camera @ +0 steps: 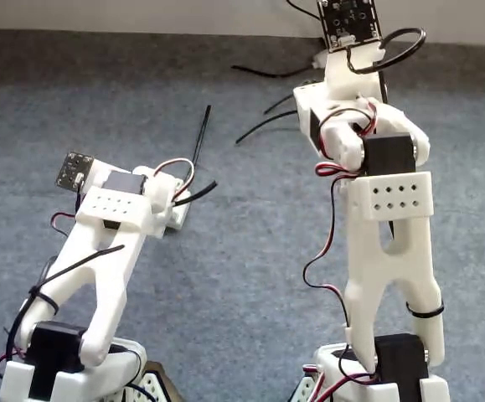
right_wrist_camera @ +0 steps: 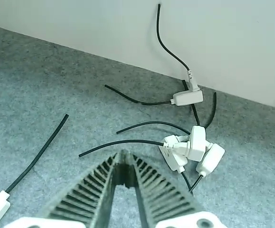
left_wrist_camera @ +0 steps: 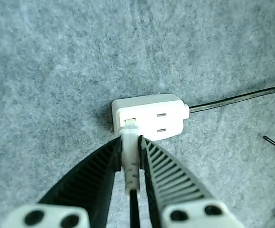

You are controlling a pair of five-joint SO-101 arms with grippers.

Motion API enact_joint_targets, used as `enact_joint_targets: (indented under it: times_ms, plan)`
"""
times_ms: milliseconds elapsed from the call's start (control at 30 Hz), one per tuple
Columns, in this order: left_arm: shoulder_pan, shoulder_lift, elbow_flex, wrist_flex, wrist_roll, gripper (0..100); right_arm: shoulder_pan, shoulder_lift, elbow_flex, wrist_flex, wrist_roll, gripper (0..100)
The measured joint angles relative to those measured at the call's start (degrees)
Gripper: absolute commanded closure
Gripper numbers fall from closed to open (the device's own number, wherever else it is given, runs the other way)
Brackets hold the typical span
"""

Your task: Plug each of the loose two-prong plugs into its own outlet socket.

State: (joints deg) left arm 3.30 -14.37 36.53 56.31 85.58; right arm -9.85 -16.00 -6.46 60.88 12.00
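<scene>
The left gripper clamped a white two-prong plug lengthwise, prong end against the outlet block. The right gripper had its jaws together.

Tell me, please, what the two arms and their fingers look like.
The left arm and right arm are white plastic shells with black motors, perforated plates, thin red, black and white wires and black zip ties. Each carries a dark circuit board. The fingers are dark, ribbed and tapering, on white bases.
</scene>
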Motion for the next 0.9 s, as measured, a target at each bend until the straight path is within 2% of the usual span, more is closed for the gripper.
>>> enact_joint_targets:
  times_ms: [233,533,733,900]
  plan:
    - [0.9,0.0,0.0,3.9,-4.6,99,0.0,0.0,0.0,0.0,0.0,99.1]
    - [-2.3,-0.1,-0.2,6.1,-5.0,99,0.0,0.0,0.0,0.0,0.0,99.1]
    - [-2.5,1.6,1.8,-0.3,-5.0,99,0.0,0.0,0.0,0.0,0.0,99.1]
    - [-2.7,9.9,0.4,-4.0,-8.4,99,0.0,0.0,0.0,0.0,0.0,99.1]
